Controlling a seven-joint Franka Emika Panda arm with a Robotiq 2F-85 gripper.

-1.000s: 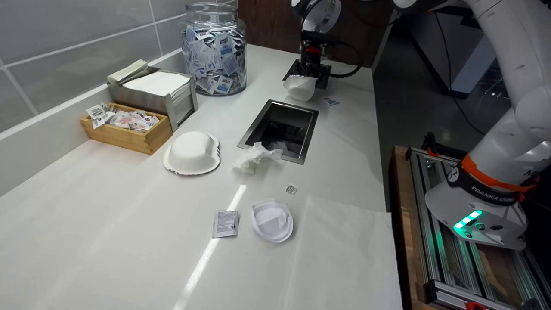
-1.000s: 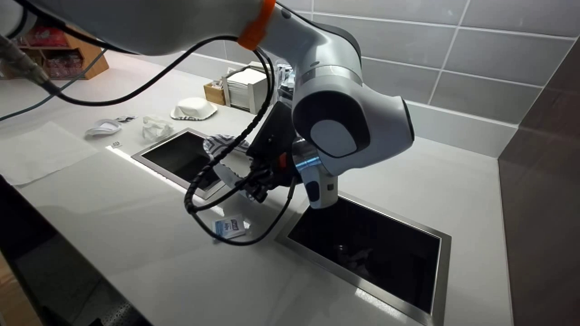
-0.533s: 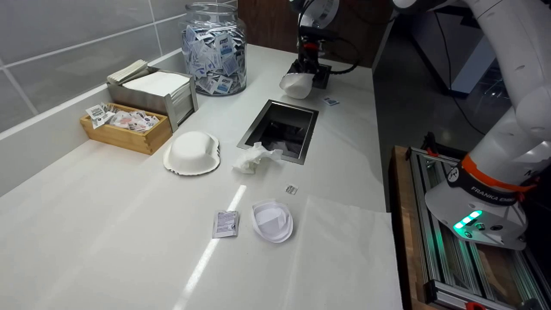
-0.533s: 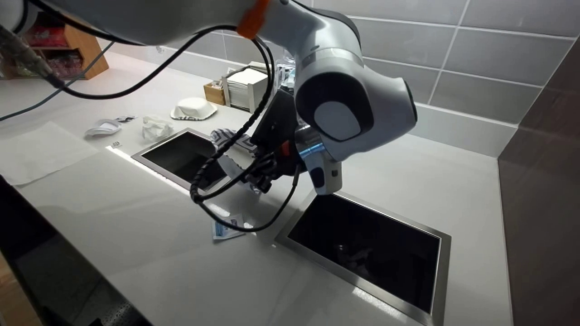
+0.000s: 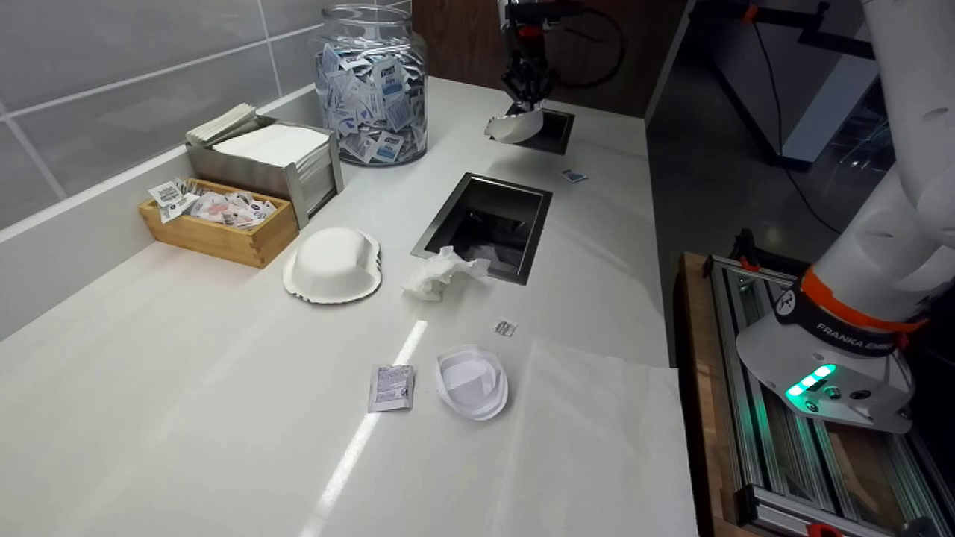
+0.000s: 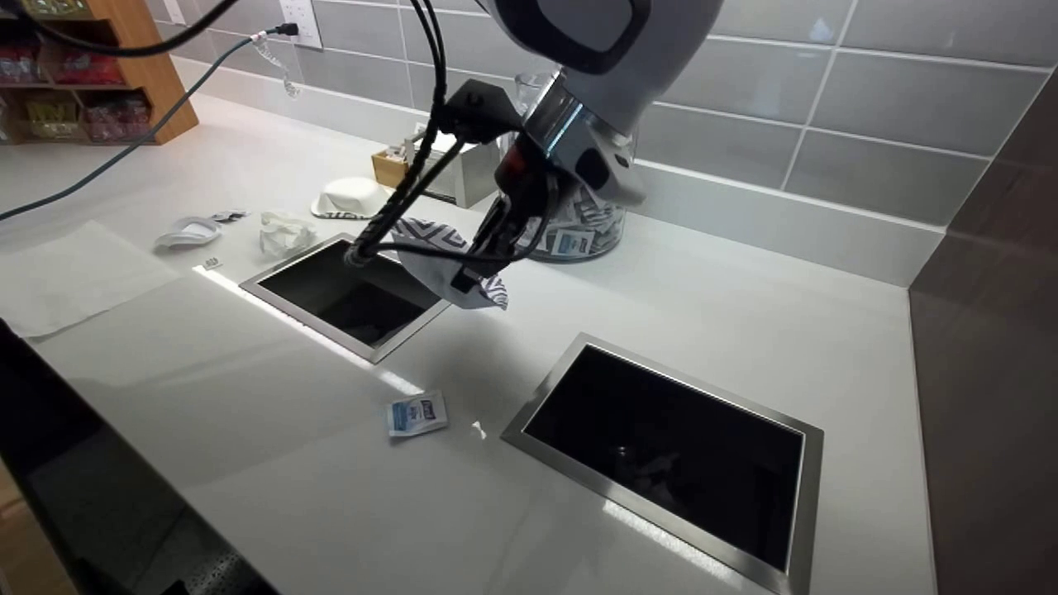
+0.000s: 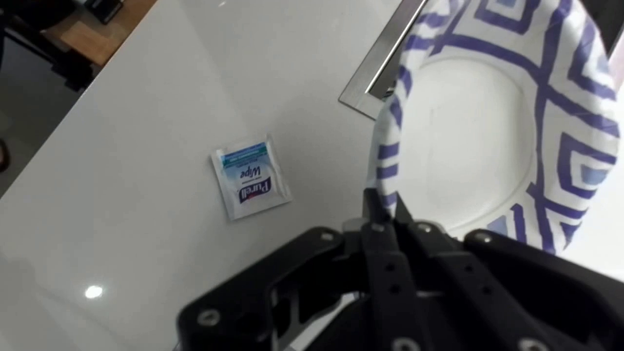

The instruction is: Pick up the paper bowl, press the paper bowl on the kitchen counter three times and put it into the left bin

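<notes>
Purple-patterned paper bowl (image 7: 468,141) hangs tilted above the kitchen counter (image 6: 289,446), its rim pinched between the fingers (image 7: 373,208) of the gripper (image 7: 388,206). In an exterior view, it appears near the left bin (image 6: 314,321), beyond a wipe packet (image 6: 417,413).

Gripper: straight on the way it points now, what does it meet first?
Most likely the kitchen counter below, with the held paper bowl probably touching before the gripper does. Exact spot unclear; perhaps near the left bin's rim.

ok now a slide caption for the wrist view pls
Gripper pinches a patterned paper bowl by its rim above the glossy counter, where a Purell wipe packet lies.
</notes>
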